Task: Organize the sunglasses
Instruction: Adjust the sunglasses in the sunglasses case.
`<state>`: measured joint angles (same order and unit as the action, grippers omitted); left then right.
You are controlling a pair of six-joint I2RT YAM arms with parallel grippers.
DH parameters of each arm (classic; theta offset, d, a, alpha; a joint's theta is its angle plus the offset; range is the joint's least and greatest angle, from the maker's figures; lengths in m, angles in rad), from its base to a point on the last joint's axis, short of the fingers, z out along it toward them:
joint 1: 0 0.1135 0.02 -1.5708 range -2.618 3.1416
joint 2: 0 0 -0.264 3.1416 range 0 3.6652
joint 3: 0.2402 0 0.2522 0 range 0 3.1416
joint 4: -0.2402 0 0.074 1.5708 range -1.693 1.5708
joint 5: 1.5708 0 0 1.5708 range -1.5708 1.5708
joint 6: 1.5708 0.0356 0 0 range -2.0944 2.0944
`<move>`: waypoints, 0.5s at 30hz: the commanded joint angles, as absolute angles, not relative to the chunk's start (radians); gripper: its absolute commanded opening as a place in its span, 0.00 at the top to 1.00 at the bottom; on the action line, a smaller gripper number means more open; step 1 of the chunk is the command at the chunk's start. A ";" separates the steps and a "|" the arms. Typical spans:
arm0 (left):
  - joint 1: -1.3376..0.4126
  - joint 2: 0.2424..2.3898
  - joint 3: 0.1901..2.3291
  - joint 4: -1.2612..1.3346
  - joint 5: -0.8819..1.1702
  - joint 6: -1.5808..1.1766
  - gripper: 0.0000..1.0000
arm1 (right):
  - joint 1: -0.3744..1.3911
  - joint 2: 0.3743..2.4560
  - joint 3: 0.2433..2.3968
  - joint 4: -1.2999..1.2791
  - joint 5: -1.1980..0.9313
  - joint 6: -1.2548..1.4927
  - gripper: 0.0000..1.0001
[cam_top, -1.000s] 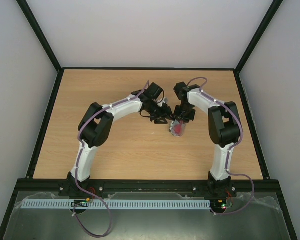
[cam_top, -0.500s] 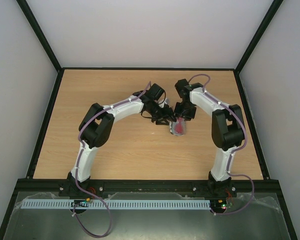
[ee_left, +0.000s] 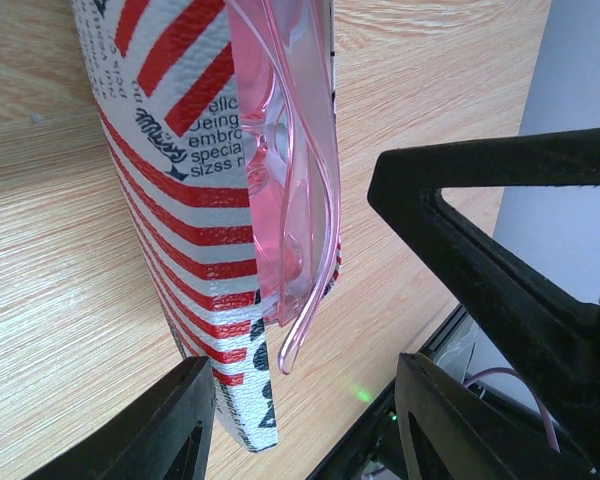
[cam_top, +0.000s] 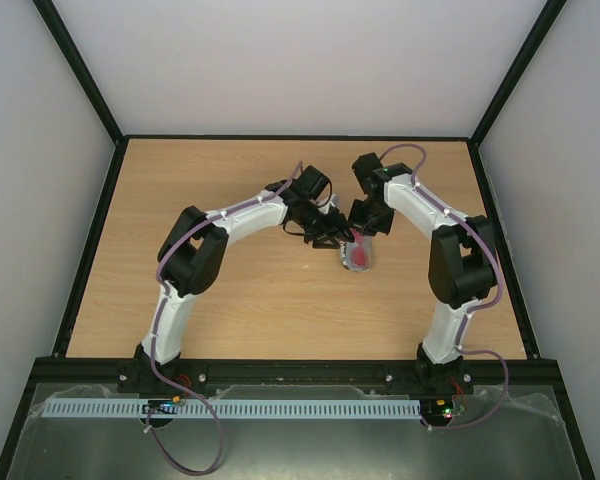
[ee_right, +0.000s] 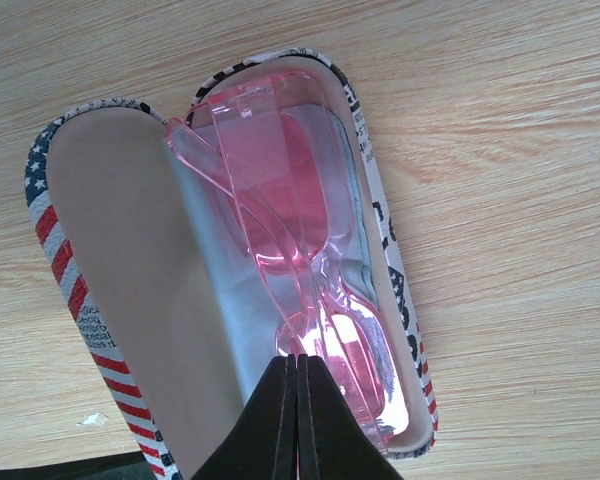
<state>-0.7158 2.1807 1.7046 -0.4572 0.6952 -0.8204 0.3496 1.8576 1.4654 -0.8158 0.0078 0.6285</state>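
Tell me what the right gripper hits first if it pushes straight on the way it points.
The sunglasses: the shut right gripper aims at their frame, which lies in the open case. Its tips may be touching them now; depth is unclear.

Quick count here: one pair of sunglasses [ee_right: 280, 230], one case [ee_right: 110, 230], one table [cam_top: 180, 190]. Two arms on it, left arm [cam_top: 230, 218] and right arm [cam_top: 450, 262], so two grippers as well: left gripper [ee_left: 300, 390], right gripper [ee_right: 297, 385].
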 commanded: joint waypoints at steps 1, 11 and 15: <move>-0.726 2.200 1.735 -0.462 0.706 -0.825 0.48 | 0.351 1.862 1.448 -0.846 -0.017 0.631 0.99; -0.727 2.200 1.737 -0.465 0.705 -0.824 0.48 | 0.351 1.888 1.332 -0.794 -0.024 0.632 0.99; -0.727 2.201 1.736 -0.469 0.704 -0.822 0.48 | 0.351 1.896 1.313 -0.781 -0.022 0.631 0.99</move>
<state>-0.7208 2.1899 1.7046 -0.4667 0.6945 -0.8200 0.3458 1.8668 1.3449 -0.7696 -0.0181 0.6312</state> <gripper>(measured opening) 0.517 0.018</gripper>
